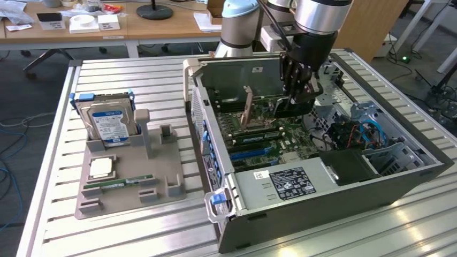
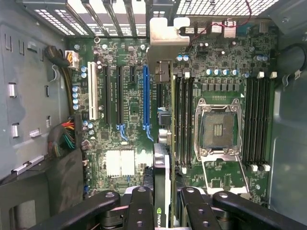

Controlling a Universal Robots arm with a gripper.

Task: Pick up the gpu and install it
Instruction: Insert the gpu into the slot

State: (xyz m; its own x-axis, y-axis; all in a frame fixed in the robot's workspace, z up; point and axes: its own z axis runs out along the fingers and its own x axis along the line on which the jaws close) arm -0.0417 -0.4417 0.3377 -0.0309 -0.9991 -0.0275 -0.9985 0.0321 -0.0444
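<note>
Because the card must meet its slot edge-first, the thin flat black gpu (image 2: pixel 162 158) with the silvery metal bracket is held on edge over the green motherboard (image 2: pixel 129 96), clamped between the black gripper's (image 2: pixel 162 197) fingers (image 2: pixel 139 207); it seems lined up beside the long blue slot (image 2: pixel 146 96). The board lies exposed inside the open grey computer case (image 1: pixel 321 211), right of centre in the exterior view. At that view's left, a grey tray (image 1: pixel 121 202) holds a silver hard drive (image 1: pixel 108 126) and a green RAM stick (image 1: pixel 117 183).

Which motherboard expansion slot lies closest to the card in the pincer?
The black slot next to the long blue slot, right beside the gpu held by the pincer; the blue slot, the other black slots and the white slot lie farther off.
</note>
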